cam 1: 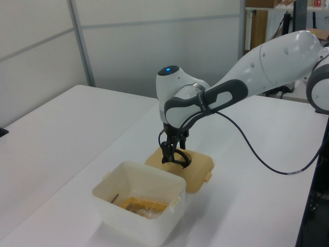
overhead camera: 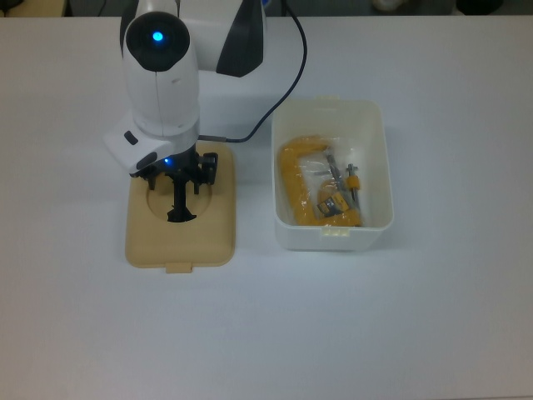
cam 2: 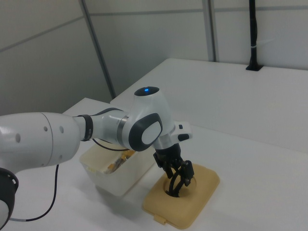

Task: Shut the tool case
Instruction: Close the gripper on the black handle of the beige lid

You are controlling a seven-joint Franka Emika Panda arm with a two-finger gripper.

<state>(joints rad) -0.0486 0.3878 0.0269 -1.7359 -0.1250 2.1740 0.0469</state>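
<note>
the risk, as i judge it, is a poor catch on the thin black handle (overhead camera: 179,202); if the fingers close off-centre it could slip out, or the tan lid (overhead camera: 180,212) could tilt and strike the rim of the white tub (overhead camera: 331,173), which sits apart on the top view's right, open, with yellow tools (overhead camera: 316,192) inside. the gripper (overhead camera: 177,179) is above the lid's round recess at the upright handle; whether its fingers are parted or already pinching i cannot tell.
</note>
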